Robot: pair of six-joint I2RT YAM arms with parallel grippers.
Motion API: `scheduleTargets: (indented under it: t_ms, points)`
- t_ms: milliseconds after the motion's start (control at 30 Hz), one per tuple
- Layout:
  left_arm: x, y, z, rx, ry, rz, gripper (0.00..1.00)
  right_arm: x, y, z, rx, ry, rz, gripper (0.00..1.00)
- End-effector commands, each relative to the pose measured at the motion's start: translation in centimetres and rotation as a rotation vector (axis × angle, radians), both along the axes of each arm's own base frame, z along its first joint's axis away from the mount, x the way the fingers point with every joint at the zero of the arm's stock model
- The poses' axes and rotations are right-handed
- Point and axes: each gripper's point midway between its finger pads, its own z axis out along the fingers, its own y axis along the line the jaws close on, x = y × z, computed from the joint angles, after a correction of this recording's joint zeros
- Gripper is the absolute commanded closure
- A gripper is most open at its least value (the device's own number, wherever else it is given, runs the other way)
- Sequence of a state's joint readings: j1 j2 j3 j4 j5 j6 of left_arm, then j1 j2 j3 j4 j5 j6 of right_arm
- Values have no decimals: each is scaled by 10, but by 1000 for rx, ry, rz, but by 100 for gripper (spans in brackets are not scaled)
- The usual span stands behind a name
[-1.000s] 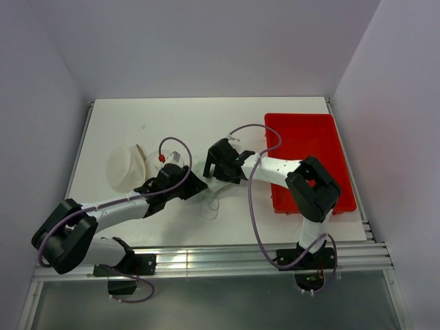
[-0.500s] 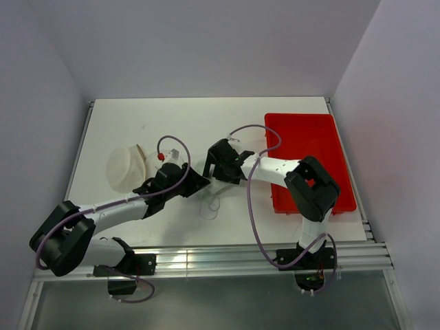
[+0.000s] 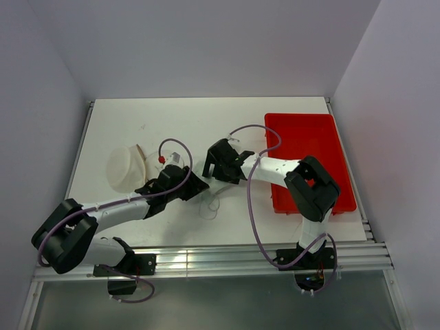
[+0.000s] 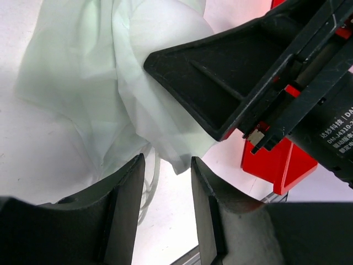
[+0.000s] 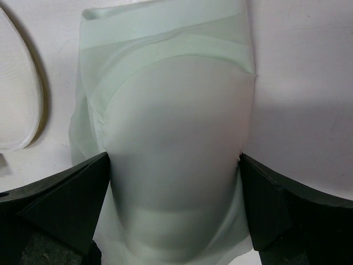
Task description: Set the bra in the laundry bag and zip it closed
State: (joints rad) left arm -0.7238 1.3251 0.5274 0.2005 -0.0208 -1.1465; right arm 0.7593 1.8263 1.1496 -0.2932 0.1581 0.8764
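Table [image 3: 137,124] white. Red tray [image 3: 309,137] at right: nothing seen inside, right arm covers part.
Laundry bag [image 3: 126,168] at left, nearer left arm. Opening not readable; bra not in it.
Bra [image 5: 171,110] at table middle, between both grippers, well right of bag. Long axis runs away from right wrist.
Right gripper [image 5: 174,160] open around cup, one finger on each side.
Left gripper [image 4: 166,176]: jaws apart, bra hem just ahead of gap, nothing pinched.
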Motion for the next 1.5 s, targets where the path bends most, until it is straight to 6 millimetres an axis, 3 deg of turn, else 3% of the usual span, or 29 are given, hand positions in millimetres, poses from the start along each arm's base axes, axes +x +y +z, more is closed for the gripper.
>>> scheduleTargets:
  t_ms: [0,233,433,533,767,1133,1467]
  points:
    - [10,-7,9,-12,-23,14,55,3,3,-1,22,-12,-14,0]
    - [22,-11,2,2,-24,42,60,4,3,1,22,-13,-14,0]
    - [32,-2,-1,49,-44,93,96,1,-1,-1,16,-13,-15,0]
    - [33,3,3,61,-62,109,100,0,-4,-2,12,-13,-18,0]
    - [25,5,7,46,-66,86,100,0,-4,-2,14,-11,-18,0]
    - [10,14,9,22,-59,80,63,3,-4,0,17,-12,-20,0]
    - [10,4,2,10,-35,53,61,4,-5,1,15,-14,-22,0]
